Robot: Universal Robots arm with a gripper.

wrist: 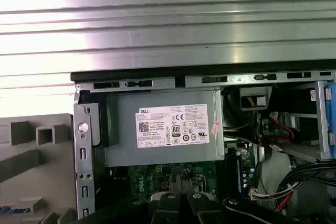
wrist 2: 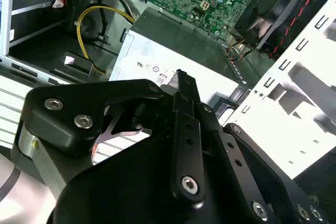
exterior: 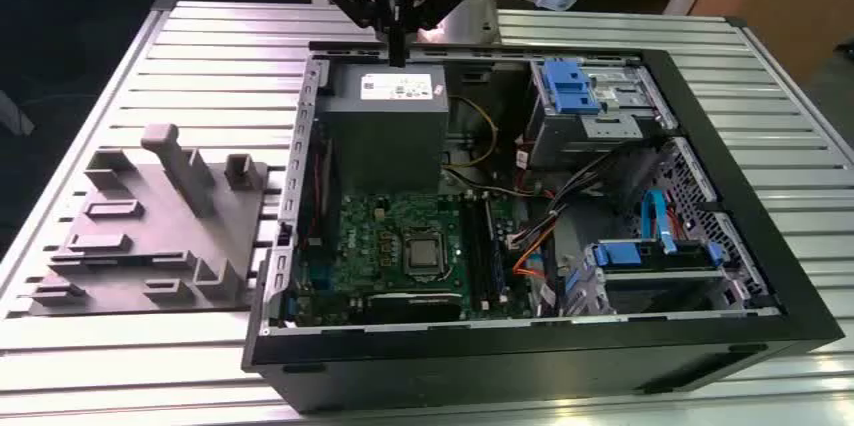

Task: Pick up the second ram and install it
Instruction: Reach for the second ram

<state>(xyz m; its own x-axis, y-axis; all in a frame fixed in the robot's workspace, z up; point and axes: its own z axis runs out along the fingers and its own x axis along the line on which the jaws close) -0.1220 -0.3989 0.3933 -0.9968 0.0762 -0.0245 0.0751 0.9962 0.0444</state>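
Observation:
My gripper point(exterior: 396, 56) hangs over the far edge of the open computer case point(exterior: 747, 246), just above the grey power supply point(exterior: 384, 116). Its black fingers point(wrist: 169, 202) stand pressed together, and I see nothing between them. In the second wrist view the gripper point(wrist 2: 182, 77) points at the power supply's white label point(wrist 2: 152, 66). The green motherboard point(exterior: 387, 236) lies nearer the front, with the long memory slots point(exterior: 497, 246) on its right side in the exterior view. The second ram is in a holder of the grey fixture left of the case.
A grey moulded fixture point(exterior: 147, 226) with slots and posts lies on the ribbed metal table point(exterior: 214, 46), at the exterior view's left of the case. Blue drive bays point(exterior: 567, 86), orange and blue cables point(exterior: 534, 246) and a yellow wire point(wrist 2: 89, 19) fill the case's right half.

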